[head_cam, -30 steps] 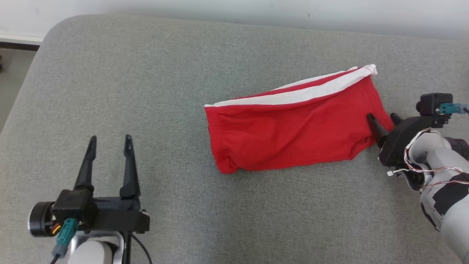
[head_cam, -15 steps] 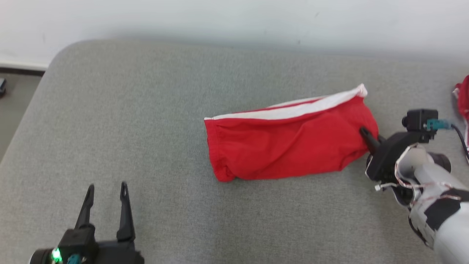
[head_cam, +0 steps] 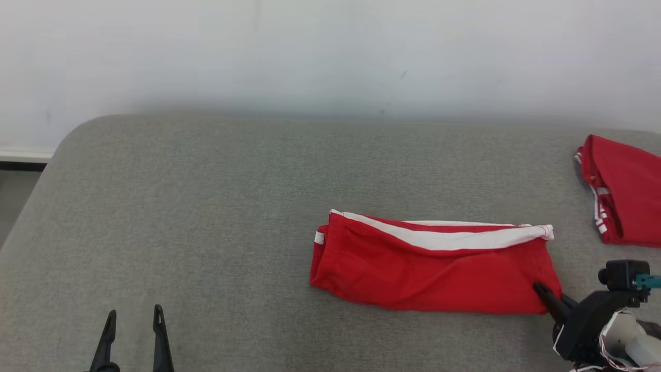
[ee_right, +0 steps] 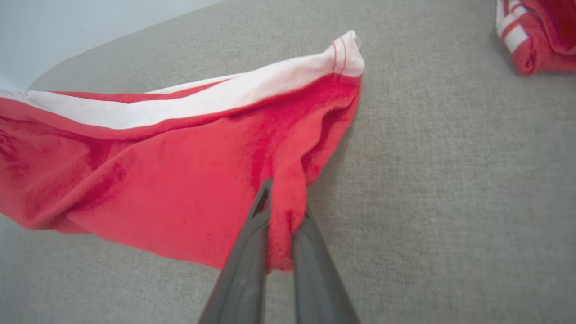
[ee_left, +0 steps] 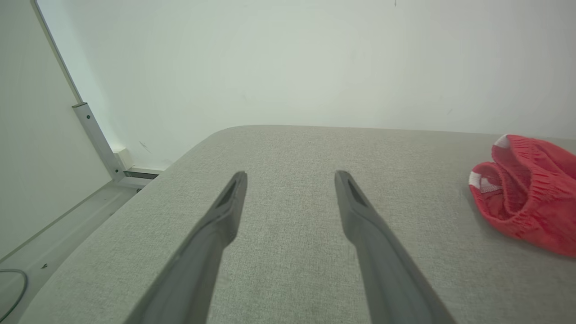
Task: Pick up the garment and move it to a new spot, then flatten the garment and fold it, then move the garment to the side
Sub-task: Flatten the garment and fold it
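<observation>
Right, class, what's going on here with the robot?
The robot's right hand is shut on a corner of the folded red shorts with a white side stripe, lying on the grey upholstered surface. Its left hand is open, holding nothing. Another red garment lies at the far right.

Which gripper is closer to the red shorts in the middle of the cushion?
Right. The right gripper is shut on the red shorts' near right corner; the left gripper hangs open over bare cushion, far off to their left.
</observation>
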Available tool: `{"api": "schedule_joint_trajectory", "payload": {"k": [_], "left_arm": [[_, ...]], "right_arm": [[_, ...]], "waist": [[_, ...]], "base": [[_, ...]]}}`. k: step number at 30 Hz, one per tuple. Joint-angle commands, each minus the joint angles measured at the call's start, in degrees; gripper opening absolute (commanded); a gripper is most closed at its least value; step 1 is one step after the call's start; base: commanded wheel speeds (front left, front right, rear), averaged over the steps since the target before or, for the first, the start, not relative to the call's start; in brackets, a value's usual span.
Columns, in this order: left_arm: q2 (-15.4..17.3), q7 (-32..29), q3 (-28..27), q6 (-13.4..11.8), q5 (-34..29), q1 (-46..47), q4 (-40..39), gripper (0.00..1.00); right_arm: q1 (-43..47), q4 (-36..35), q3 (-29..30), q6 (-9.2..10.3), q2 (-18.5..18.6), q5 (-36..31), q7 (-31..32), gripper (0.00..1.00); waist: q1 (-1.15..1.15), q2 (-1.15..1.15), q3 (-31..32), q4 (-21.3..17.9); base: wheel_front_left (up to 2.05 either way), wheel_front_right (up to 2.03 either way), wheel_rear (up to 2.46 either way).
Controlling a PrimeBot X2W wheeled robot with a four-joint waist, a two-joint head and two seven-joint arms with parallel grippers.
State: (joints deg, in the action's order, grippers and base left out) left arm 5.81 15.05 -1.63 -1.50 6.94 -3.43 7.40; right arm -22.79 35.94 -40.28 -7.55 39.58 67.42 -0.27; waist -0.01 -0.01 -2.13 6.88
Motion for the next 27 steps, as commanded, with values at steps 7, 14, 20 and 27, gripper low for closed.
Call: {"api": "schedule_joint_trajectory", "payload": {"k": [7,14,20,27], "left_arm": [[-0.18,0.15,0.09,0.82,-0.84,-0.08,-0.59,1.00],[-0.44,0.15,0.94,1.75,-1.06,1.82,0.13,1.00],[-0.82,0.15,1.74,2.49,-1.47,3.57,1.18,1.00],[-0.99,0.15,1.18,2.79,-1.40,3.12,1.44,1.00]], "right_arm": [[0.62,0.20,3.06,0.17,-0.39,-1.31,-0.03,1.00],[-4.16,10.20,4.19,0.17,-4.32,-5.61,2.28,1.00],[-6.52,18.99,3.73,0.17,-7.61,-7.94,3.57,1.00],[-7.04,19.72,2.74,0.03,-11.13,-6.43,5.20,0.29]], "waist": [[0.01,0.01,0.52,-1.70],[0.01,0.01,-0.50,-0.20],[0.01,0.01,-1.08,1.84],[0.01,0.01,-0.77,1.95]], "base": [[0.00,0.00,0.00],[0.00,0.00,0.00],[0.00,0.00,0.00],[0.00,0.00,0.00]]}}
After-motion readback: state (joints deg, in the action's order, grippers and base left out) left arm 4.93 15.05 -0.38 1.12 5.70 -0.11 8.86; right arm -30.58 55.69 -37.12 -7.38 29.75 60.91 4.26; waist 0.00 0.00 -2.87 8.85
